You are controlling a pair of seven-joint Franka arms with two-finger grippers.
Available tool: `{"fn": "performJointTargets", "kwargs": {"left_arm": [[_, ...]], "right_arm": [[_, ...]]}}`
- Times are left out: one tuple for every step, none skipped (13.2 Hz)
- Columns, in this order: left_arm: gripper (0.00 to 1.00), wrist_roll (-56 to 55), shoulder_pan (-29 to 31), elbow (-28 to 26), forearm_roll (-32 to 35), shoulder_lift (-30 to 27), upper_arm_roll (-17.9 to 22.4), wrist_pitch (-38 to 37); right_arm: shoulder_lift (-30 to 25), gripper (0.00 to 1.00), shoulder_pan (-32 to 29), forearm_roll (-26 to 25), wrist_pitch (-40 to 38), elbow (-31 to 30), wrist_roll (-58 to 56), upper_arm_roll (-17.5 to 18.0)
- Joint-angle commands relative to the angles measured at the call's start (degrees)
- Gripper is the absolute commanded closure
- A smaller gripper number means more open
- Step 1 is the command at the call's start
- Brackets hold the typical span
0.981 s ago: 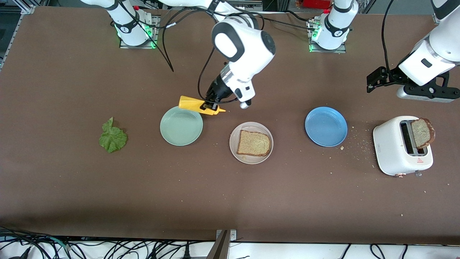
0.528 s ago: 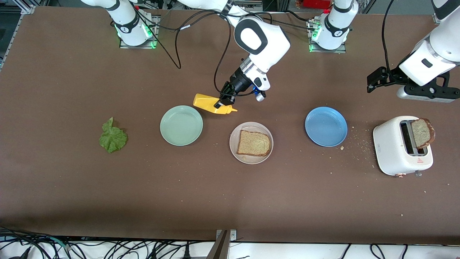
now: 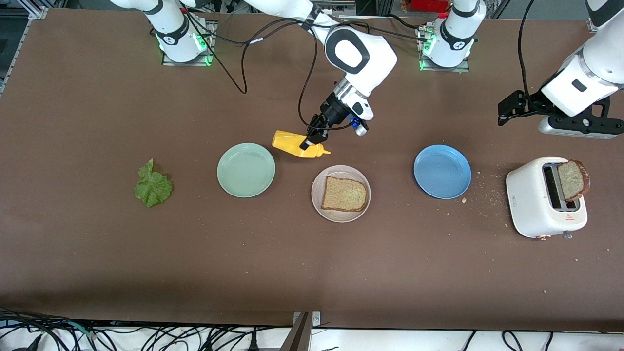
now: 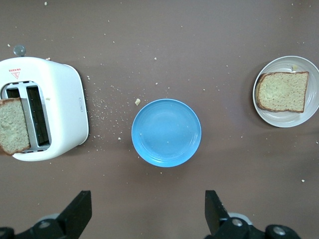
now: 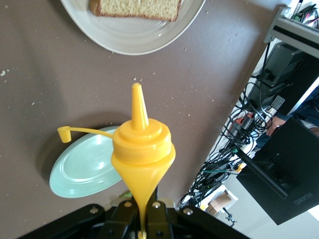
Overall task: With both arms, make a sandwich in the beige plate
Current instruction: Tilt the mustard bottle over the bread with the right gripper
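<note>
1. Shifted since a second ago: right gripper [image 3: 309, 143] with the yellow squeeze bottle [image 3: 297, 146], from the upper edge of the mint-green plate [image 3: 246, 170] rightward in the frame to just above the beige plate [image 3: 341, 193].
2. Jaws of the right gripper clamped shut on the yellow squeeze bottle, bottle lying tilted in the air, nozzle aimed toward the right of the frame; in the right wrist view [image 5: 142, 149], cap hanging off on its strap, nozzle aimed toward the plate rim.
3. Beige plate at the centre of the front frame, resting on the brown table [image 3: 312, 273], one bread slice [image 3: 344, 194] lying flat on it, nothing stacked on top.
4. Lettuce leaf [image 3: 153, 186] at the middle left of the frame, flat on the table, well apart from the plates.
5. Blue plate [image 3: 442, 171] right of centre, bare.
6. White toaster [image 3: 545, 197] at the right of the frame, a second bread slice [image 3: 573, 180] sticking up out of one slot.
7. Left gripper [image 3: 507, 109] waiting in the air at the upper right of the frame, above the toaster in the picture, jaws spread wide and holding nothing; both fingertips [image 4: 79, 209] visible along the bottom of the left wrist view.
</note>
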Motion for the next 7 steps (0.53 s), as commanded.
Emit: {"fn": "performJointTargets", "kwargs": {"left_arm": [[0.00,0.68,0.33,1.35,-1.12,0.57,-0.06,-0.43],[0.00,0.68,0.33,1.35,-1.20,0.57,-0.06,-0.43],[0.00,0.68,0.41,1.35,-1.20,0.57,-0.06,-0.43],[0.00,0.68,0.33,1.35,-1.20,0.57,-0.06,-0.43],[0.00,0.68,0.41,1.35,-1.12,0.57,-0.06,-0.43],[0.00,0.68,0.41,1.35,-1.20,0.57,-0.06,-0.43],[0.00,0.68,0.41,1.35,-1.12,0.57,-0.06,-0.43]], "right_arm": [[1.64,1.00,0.43,-1.85,2.74,0.77,0.50,-3.43],[1.90,1.00,0.61,-1.85,4.85,0.77,0.24,-5.11],[1.99,1.00,0.44,-1.85,6.35,0.77,-0.11,-6.17],[2.34,1.00,0.35,-1.85,7.23,0.77,-0.28,-6.96],[2.95,1.00,0.35,-1.94,8.03,0.77,-0.20,-8.01],[3.66,1.00,0.44,-2.72,9.16,0.77,-0.20,-8.54],[4.01,1.00,0.44,-3.42,9.79,0.77,-0.11,-8.55]]}}
